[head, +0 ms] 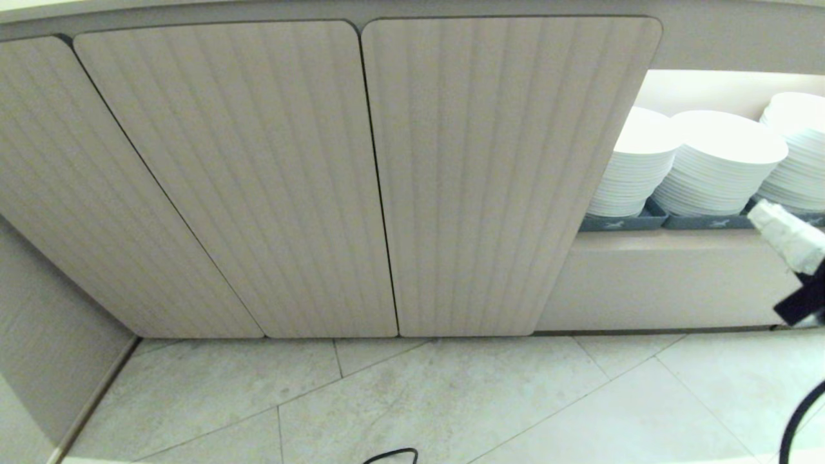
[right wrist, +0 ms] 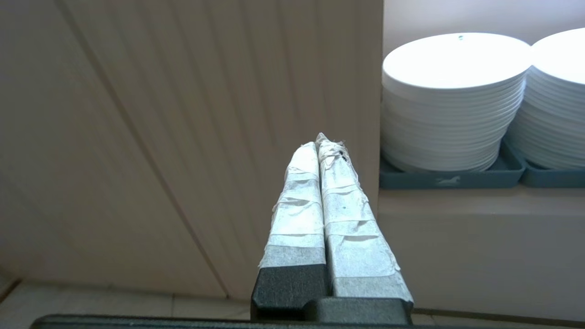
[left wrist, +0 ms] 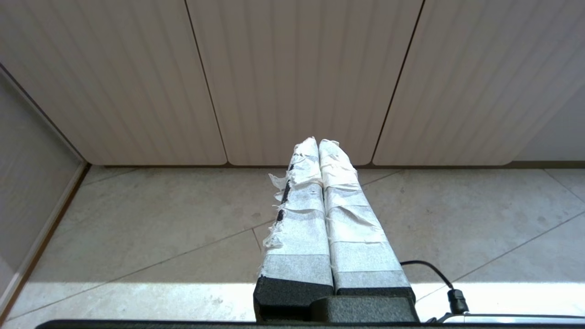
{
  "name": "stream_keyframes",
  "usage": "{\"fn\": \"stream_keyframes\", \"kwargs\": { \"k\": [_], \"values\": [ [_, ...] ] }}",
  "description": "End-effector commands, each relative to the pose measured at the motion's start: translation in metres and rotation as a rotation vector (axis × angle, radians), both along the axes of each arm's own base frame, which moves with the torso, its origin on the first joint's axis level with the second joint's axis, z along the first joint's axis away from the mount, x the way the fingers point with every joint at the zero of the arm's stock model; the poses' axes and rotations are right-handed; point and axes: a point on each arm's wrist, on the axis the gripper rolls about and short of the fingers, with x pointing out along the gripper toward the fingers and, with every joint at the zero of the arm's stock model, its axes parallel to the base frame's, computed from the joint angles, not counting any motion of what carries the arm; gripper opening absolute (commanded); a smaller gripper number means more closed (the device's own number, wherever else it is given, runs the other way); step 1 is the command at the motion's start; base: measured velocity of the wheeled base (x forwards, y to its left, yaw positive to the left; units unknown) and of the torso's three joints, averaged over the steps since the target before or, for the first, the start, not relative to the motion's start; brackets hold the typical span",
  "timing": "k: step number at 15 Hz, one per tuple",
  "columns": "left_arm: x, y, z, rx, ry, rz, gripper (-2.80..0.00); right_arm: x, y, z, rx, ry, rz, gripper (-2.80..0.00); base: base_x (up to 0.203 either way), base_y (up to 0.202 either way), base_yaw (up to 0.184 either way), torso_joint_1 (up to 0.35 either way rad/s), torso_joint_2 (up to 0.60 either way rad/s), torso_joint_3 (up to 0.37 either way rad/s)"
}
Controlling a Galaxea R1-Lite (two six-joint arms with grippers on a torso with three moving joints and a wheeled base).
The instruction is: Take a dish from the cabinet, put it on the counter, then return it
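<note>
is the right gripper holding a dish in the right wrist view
No, the right gripper has its taped fingers pressed together with nothing between them, and the stacked plates sit untouched in their tray.

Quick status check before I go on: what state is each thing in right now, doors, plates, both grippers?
cabinet doors: all shut.
open shelf: uncovered, right of the doors.
plate stacks: upright, in grey trays on the shelf.
right gripper: shut, empty, in front of the shelf.
left gripper: shut, empty, low over the floor.
</note>
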Motion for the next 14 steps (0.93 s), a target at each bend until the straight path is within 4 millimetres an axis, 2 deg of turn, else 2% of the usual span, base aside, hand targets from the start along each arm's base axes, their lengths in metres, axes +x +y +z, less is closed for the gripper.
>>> {"fn": "stream_keyframes", "kwargs": {
  "k": [1, 5, 10, 14],
  "values": [
    [0.0, 0.0, 0.0, 0.0, 0.001, 0.0, -2.8, -0.03, -0.017, -0.008, 0.015, -0.047, 0.028, -2.8, 0.0, 0.0, 0.0, 0.0, 0.0, 0.0],
    [0.0, 0.0, 0.0, -0.001, -0.001, 0.0, -2.8, -0.067, -0.04, -0.054, -0.04, -0.003, 0.061, -2.8, 0.0, 0.0, 0.0, 0.0, 0.0, 0.0],
    [0.0, 0.0, 0.0, -0.001, -0.002, 0.0, -2.8, -0.078, -0.049, -0.072, -0.061, 0.103, 0.012, -2.8, 0.0, 0.0, 0.0, 0.0, 0.0, 0.0],
    [0.0, 0.0, 0.0, -0.001, 0.0, 0.0, -2.8, -0.1, -0.055, -0.095, -0.084, 0.188, -0.029, -2.8, 0.0, 0.0, 0.0, 0.0, 0.0, 0.0]
  ]
}}
